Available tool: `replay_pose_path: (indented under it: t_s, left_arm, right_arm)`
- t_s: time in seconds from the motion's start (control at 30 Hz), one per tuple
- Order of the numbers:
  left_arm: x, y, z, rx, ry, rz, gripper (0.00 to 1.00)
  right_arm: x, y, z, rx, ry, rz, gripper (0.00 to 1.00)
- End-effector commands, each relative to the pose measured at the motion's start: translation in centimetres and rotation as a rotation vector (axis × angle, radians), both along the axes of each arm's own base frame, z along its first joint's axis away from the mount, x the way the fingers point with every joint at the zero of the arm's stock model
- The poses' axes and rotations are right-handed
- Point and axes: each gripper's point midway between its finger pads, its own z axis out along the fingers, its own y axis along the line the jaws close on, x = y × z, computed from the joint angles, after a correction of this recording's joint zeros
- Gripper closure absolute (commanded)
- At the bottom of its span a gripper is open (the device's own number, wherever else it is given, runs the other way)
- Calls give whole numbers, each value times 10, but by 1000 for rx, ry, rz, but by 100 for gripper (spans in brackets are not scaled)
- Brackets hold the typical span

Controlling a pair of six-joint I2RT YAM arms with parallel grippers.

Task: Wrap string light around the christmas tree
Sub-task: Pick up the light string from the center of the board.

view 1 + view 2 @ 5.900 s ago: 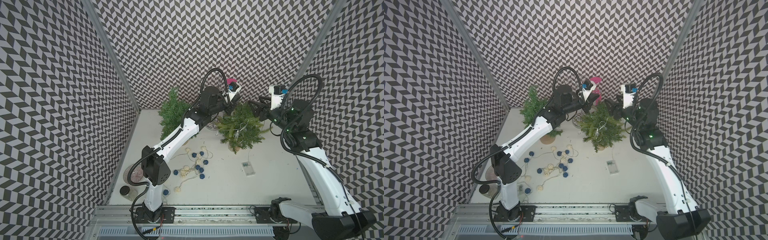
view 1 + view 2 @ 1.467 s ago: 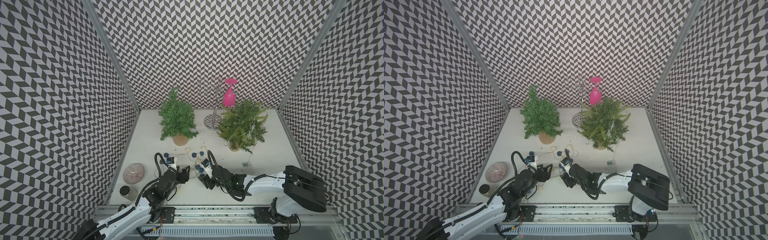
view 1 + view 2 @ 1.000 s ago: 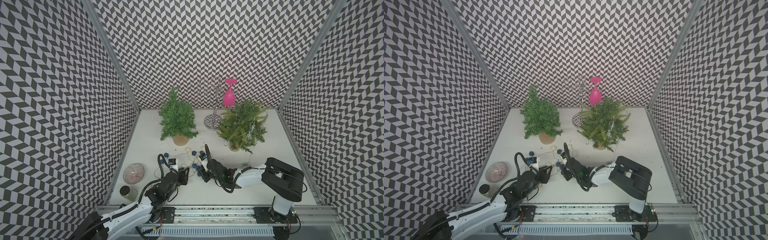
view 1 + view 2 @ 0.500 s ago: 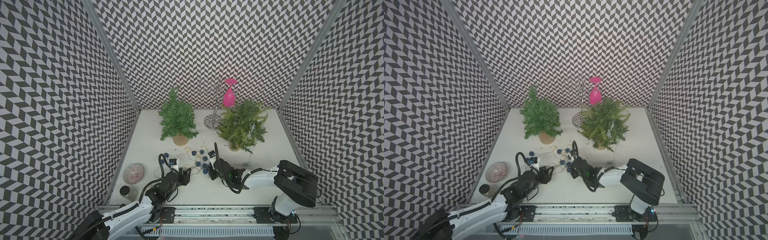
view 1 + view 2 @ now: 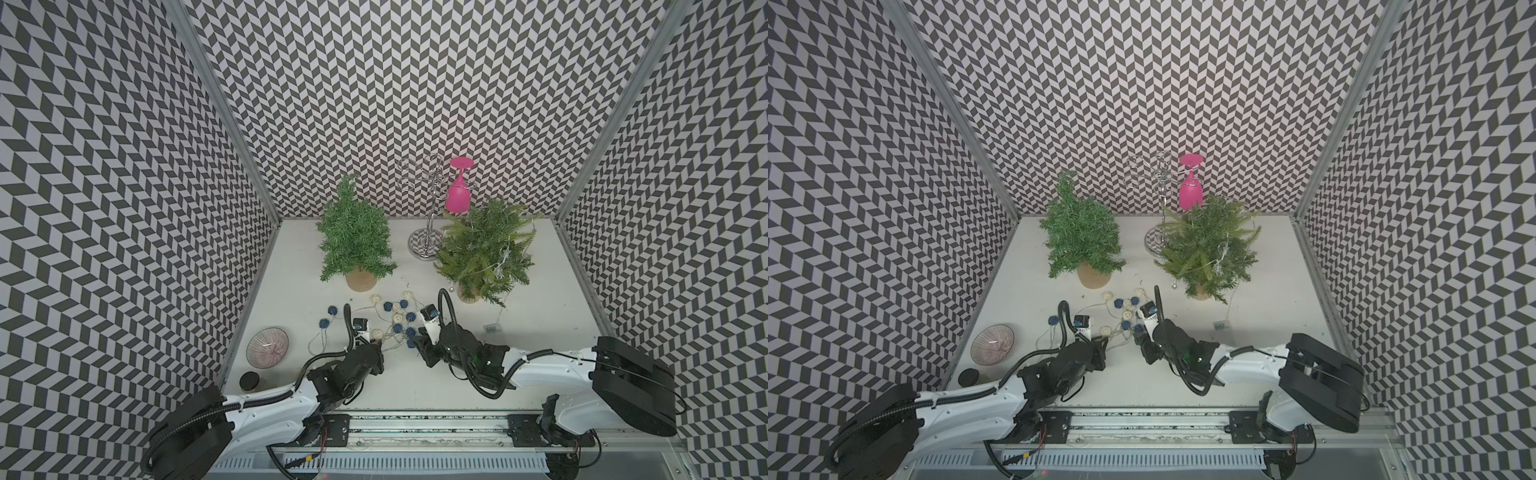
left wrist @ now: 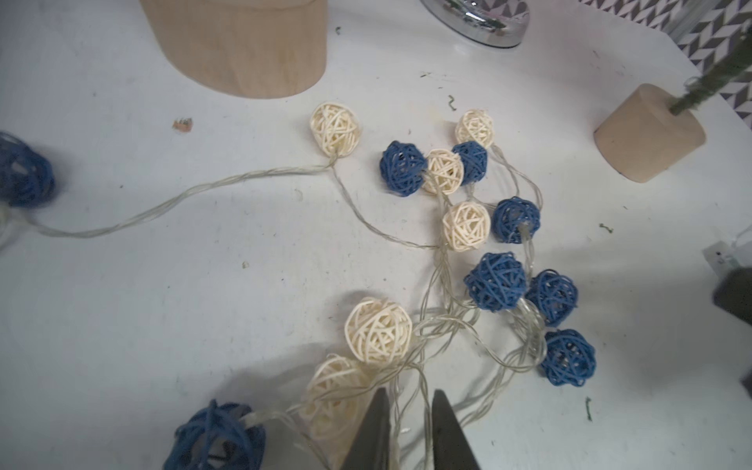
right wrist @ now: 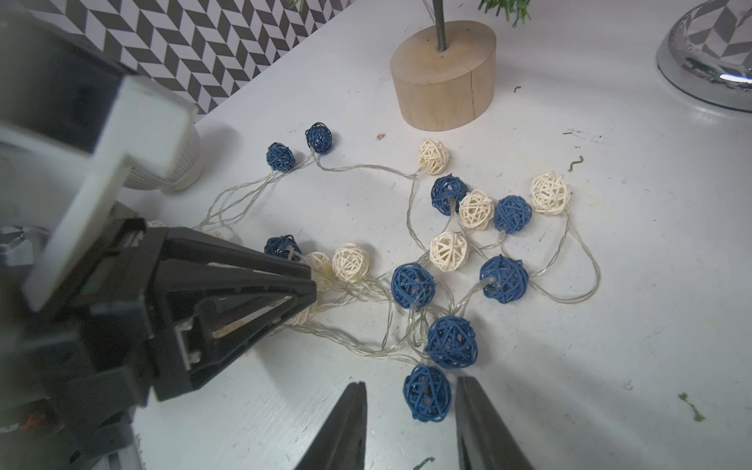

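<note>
Rattan-ball string light point(image 5: 395, 320) lies tangled on table point(image 5: 415, 390), just in front of bare christmas tree point(image 5: 355, 237); none wound yet. We read step as pickup: left gripper point(image 6: 409, 396) open around wire strands, right gripper point(image 7: 411, 382) spread astride blue ball point(image 7: 427, 394). Next, we judge: close both, lift together, shake out tangle, carry to tree.

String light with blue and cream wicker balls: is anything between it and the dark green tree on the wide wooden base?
Nothing visible. The wicker-ball string light lies on white table just before the round wooden base of the dark green tree; the chrome wire rack stands aside.
</note>
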Motion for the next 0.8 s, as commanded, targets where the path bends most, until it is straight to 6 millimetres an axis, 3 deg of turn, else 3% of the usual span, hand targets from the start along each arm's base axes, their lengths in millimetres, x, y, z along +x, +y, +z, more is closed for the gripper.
replay_pose_path:
  t_s: [0.0,0.03,0.13,0.23,0.33,0.43,0.67,0.77]
  left_arm:
    - [9,5,7,22,-24,71,94]
    - [10,3,10,21,-28,67,99]
    - [12,-4,25,-11,-57,40,100]
    - [11,-13,59,-82,-118,-14,100]
    - [7,-21,104,-175,-200,-80,100]
    - [3,-24,139,-236,-271,-126,100]
    - [-1,-38,188,-276,-333,-226,100]
    - [-1,-41,202,-286,-351,-241,100]
  right_arm:
    - [-5,7,22,80,-39,35,62]
    - [-7,6,23,85,-39,42,62]
    - [-13,10,31,102,-57,88,62]
    - [-21,19,41,107,-112,176,61]
    - [-19,23,55,87,-195,206,44]
    - [-12,22,76,71,-285,193,36]
    - [-17,30,113,88,-437,280,32]
    - [-15,33,116,90,-464,280,33]
